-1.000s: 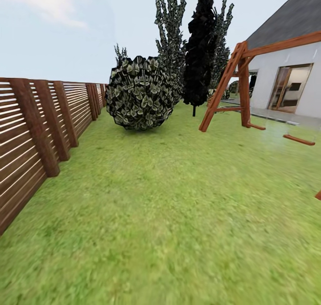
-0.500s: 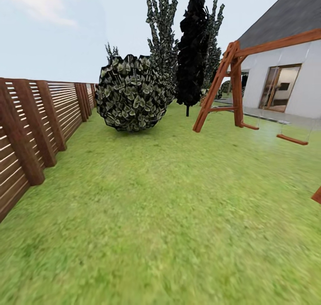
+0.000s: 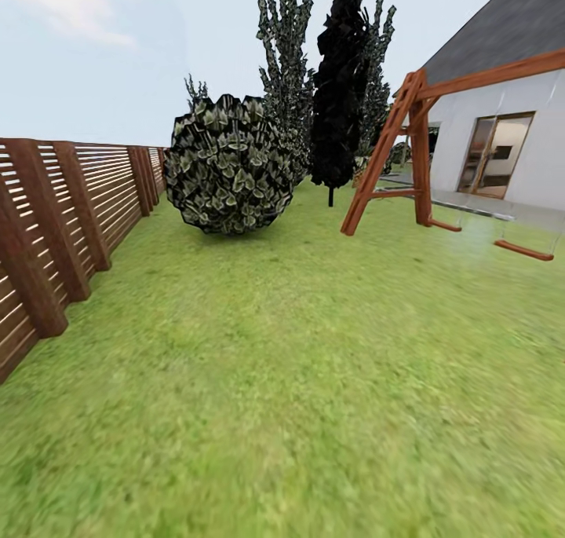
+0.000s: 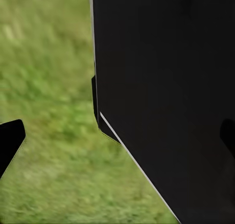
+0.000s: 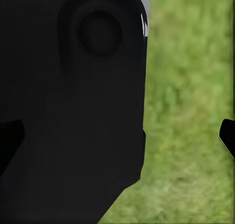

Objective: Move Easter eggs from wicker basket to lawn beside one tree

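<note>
The lawn (image 3: 298,365) stretches ahead of me in the head view, mottled green. At its far end rises a tree (image 3: 284,75) with a jagged dark green-grey crown, its trunk hidden behind a round bush (image 3: 227,165). The three Easter eggs and the wicker basket are out of view. My left gripper (image 4: 117,140) hangs over grass beside my own black body, fingertips (image 4: 10,140) far apart, nothing between them. My right gripper (image 5: 117,138) is likewise open over grass, one fingertip (image 5: 227,138) at the picture's edge.
A brown slatted fence (image 3: 71,208) runs along the left. An all-black tree (image 3: 339,90) stands beside the jagged one. A wooden swing frame (image 3: 408,153) with a low seat (image 3: 522,249) stands at the right, before a white house (image 3: 510,114) with a glass door.
The whole head view has shifted: the camera has moved forward and turned a little, so the bush, trees and swing sit further left and the fence posts look nearer.
</note>
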`<state>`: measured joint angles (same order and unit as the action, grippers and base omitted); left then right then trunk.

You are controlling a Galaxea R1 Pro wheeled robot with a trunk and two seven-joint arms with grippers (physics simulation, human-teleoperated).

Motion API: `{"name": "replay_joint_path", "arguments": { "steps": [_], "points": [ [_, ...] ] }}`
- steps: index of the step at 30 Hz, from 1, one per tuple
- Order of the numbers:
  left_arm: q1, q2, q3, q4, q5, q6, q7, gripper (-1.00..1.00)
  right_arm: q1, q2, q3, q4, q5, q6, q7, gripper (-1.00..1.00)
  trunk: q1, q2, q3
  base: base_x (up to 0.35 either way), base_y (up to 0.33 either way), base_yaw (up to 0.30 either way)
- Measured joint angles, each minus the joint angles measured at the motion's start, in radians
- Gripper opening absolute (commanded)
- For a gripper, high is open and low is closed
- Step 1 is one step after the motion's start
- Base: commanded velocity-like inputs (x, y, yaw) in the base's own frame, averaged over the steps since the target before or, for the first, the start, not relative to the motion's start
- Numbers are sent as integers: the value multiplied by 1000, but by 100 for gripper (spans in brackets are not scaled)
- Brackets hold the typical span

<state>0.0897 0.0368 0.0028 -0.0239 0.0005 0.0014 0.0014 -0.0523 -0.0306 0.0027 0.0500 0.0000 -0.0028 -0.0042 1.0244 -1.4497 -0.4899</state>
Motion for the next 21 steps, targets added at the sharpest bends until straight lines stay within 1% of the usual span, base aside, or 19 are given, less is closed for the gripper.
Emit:
{"name": "replay_joint_path", "arguments": {
  "steps": [21],
  "points": [
    [0,0,0,0,0,0,0,100,0,0,0,0,0,0,0,100,0,0,0,335,0,0]
  ]
}}
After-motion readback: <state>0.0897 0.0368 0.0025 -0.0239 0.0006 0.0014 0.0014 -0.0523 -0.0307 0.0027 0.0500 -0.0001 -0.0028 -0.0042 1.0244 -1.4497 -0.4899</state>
